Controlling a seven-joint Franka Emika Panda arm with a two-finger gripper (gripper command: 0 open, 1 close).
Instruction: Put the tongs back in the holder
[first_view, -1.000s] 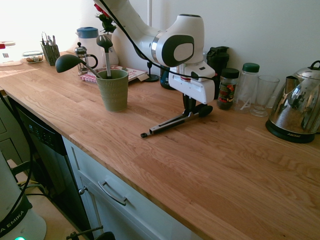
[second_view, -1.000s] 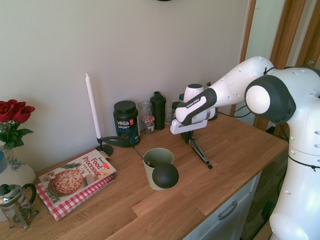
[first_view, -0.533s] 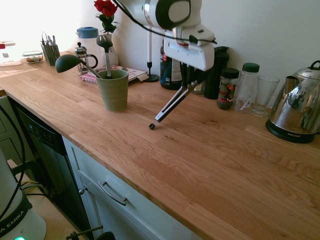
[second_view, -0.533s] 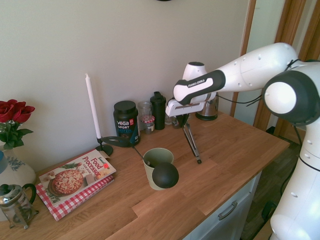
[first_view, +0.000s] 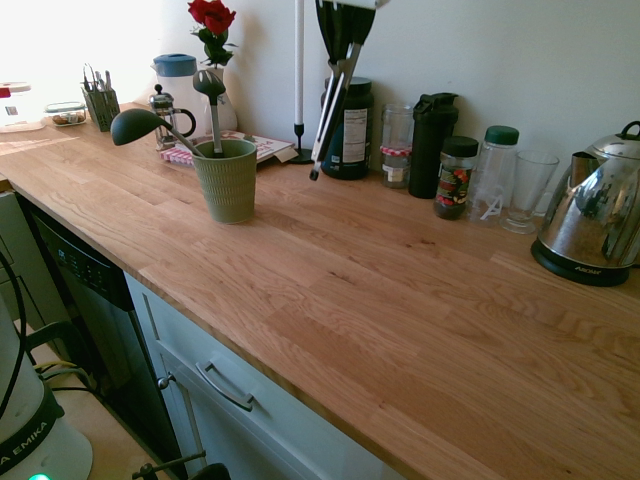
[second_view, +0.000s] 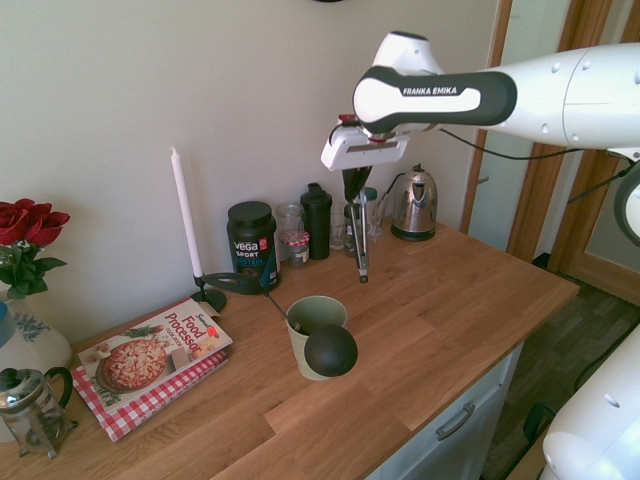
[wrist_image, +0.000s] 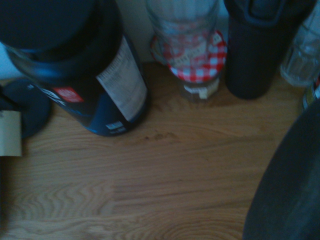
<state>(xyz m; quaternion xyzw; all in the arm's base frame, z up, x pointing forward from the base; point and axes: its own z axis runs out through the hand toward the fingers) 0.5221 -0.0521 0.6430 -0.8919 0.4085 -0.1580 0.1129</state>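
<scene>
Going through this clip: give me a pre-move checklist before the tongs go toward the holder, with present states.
1. Tongs gripped by the hand: ok.
2. Tongs lifted clear of the counter: ok.
3. Tongs above the holder's opening: not ok, they hang off to one side.
4. Holder upright: ok.
5. Holder's opening free of other utensils: not ok, the ladle and the grey spoon stand in it.
6. Enough room left inside for the tongs: cannot tell.
</scene>
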